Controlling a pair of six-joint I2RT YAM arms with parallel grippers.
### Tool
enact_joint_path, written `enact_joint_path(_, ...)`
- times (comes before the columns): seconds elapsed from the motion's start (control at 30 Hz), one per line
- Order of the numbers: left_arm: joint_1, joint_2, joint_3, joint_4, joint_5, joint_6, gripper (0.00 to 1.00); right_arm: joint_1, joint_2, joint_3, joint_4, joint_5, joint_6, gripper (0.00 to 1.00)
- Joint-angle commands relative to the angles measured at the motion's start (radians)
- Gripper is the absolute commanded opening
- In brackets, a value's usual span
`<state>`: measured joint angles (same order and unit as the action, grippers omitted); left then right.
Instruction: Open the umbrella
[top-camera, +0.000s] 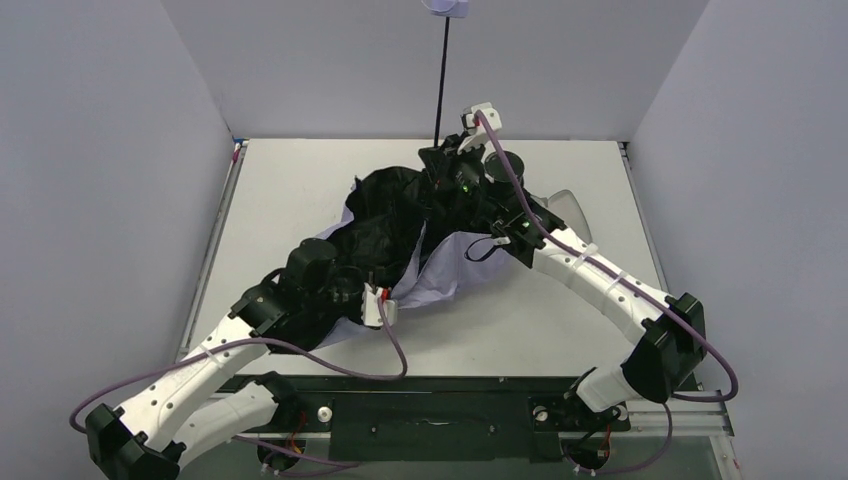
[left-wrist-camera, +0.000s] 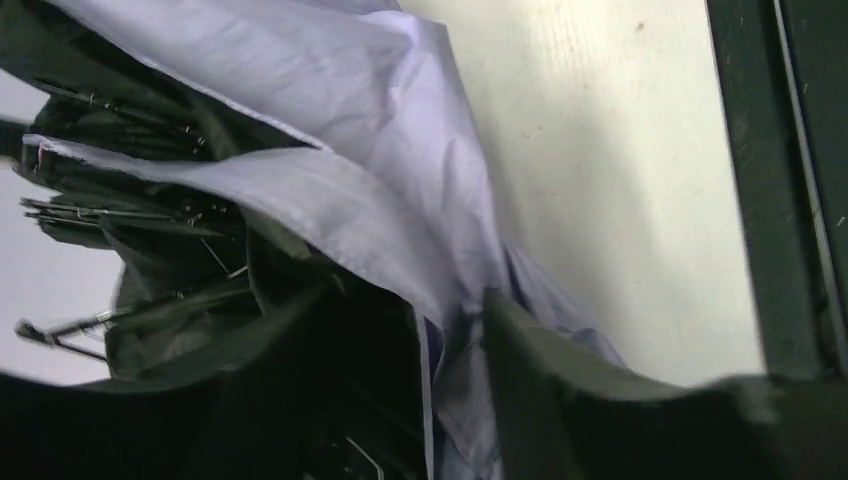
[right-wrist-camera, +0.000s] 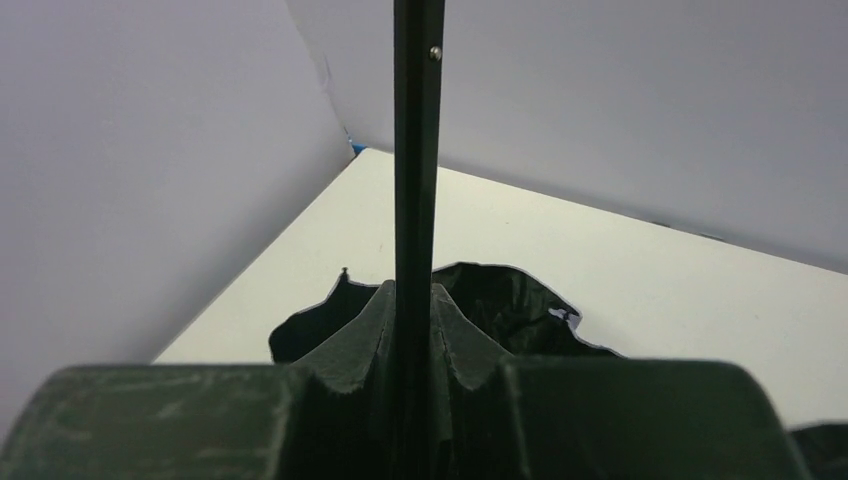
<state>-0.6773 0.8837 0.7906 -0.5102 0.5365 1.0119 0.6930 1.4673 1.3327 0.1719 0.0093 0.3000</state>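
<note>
Umbrella (top-camera: 400, 225) lies partly spread on the white worktop (top-camera: 300, 180), roughly centre and toward the far wall. We see mostly its black underside facing up, with pale lavender fabric (top-camera: 440, 270) spilling out on the near side.

The thin black shaft (top-camera: 441, 80) rises from the canopy toward the back wall. The small lavender knob handle (top-camera: 446, 7) sits at its far end, cut off by the top edge of the overhead view.

Right pincer (top-camera: 440, 160): clenched on the shaft just above the canopy. In the wrist view the shaft runs straight up between the two fingers (right-wrist-camera: 365, 340), and both press against it. Black canopy shows on the worktop beyond.

Left pincer (top-camera: 372, 300): at the near-left edge of the canopy. In its wrist view a fold of lavender fabric fills the narrow gap between the fingers (left-wrist-camera: 560, 400), so we log it as pinched on the cloth. The left finger merges with the black underside, so its edge is hard to trace. Thin metal ribs show among the black folds to the left.
</note>
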Motion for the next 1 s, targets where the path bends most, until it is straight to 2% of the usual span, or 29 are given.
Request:
enact_joint_path(0.0,0.004,-0.041,0.056,0.112,-0.006,-0.325,0.62,-0.025,-0.085,-0.042,0.235,-0.049,-0.024,0.00)
enact_joint_path(0.13,0.049,-0.055,0.125,0.330,-0.088,-0.663,0.69,0.000,-0.117,-0.096,0.270,-0.033,-0.064,0.00)
enact_joint_path(0.23,0.113,-0.017,0.183,0.463,-0.160,-0.940,0.70,0.016,-0.128,-0.112,0.291,0.004,-0.070,0.00)
enact_joint_path(0.3,0.169,0.023,0.222,0.526,-0.148,-1.051,0.70,0.028,-0.129,-0.117,0.309,0.027,-0.078,0.00)
enact_joint_path(0.43,0.208,0.113,0.235,0.599,-0.138,-1.053,0.66,0.046,-0.129,-0.119,0.350,0.004,-0.076,0.00)
enact_joint_path(0.5,0.209,0.159,0.234,0.632,-0.136,-1.006,0.69,0.048,-0.131,-0.119,0.364,-0.056,-0.072,0.00)
enact_joint_path(0.57,0.216,0.189,0.238,0.665,-0.079,-0.928,0.70,0.045,-0.139,-0.117,0.370,-0.134,-0.071,0.00)
enact_joint_path(0.67,0.231,0.205,0.214,0.740,0.098,-0.857,0.70,0.038,-0.151,-0.119,0.384,-0.232,-0.074,0.00)
enact_joint_path(0.73,0.229,0.224,0.217,0.746,0.162,-0.807,0.69,0.039,-0.156,-0.111,0.392,-0.292,-0.067,0.00)
enact_joint_path(0.97,0.220,0.293,0.220,0.866,0.147,-0.883,0.61,0.085,-0.154,-0.083,0.380,-0.238,-0.065,0.00)
